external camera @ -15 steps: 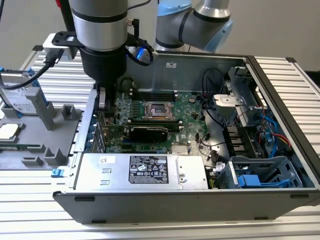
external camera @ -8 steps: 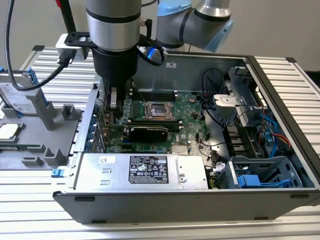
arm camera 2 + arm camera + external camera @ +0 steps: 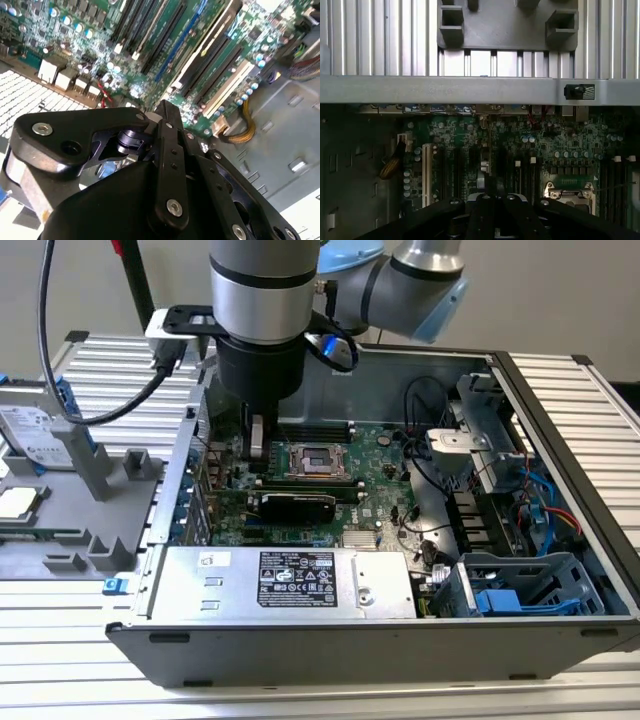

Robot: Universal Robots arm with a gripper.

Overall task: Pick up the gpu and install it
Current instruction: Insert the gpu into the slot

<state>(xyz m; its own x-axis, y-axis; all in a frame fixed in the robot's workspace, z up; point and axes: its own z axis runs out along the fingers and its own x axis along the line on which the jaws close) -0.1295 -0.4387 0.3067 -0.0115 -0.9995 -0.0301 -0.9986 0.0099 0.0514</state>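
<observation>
The gpu point(image 3: 293, 505) is a black-covered card standing on edge on the green motherboard point(image 3: 385, 455). It sits between the CPU socket point(image 3: 318, 460) and the power supply point(image 3: 290, 580). I cannot tell whether it is seated in a slot. My gripper point(image 3: 258, 445) hangs inside the open case, just above the card's end nearer the case's rear wall. Its fingers are shut together with nothing between them, as both wrist views show: gripper point(image 3: 165, 107), gripper point(image 3: 487, 182). Below the tips lie long expansion slots point(image 3: 165, 45).
A drive cage with blue parts point(image 3: 520, 590) and loose cables point(image 3: 440, 470) fill the exterior view's right end of the case. The case's rear wall point(image 3: 445, 90) runs close by the gripper. Outside it, a grey fixture point(image 3: 110, 500) and a hard drive point(image 3: 40, 435) sit at the exterior view's left.
</observation>
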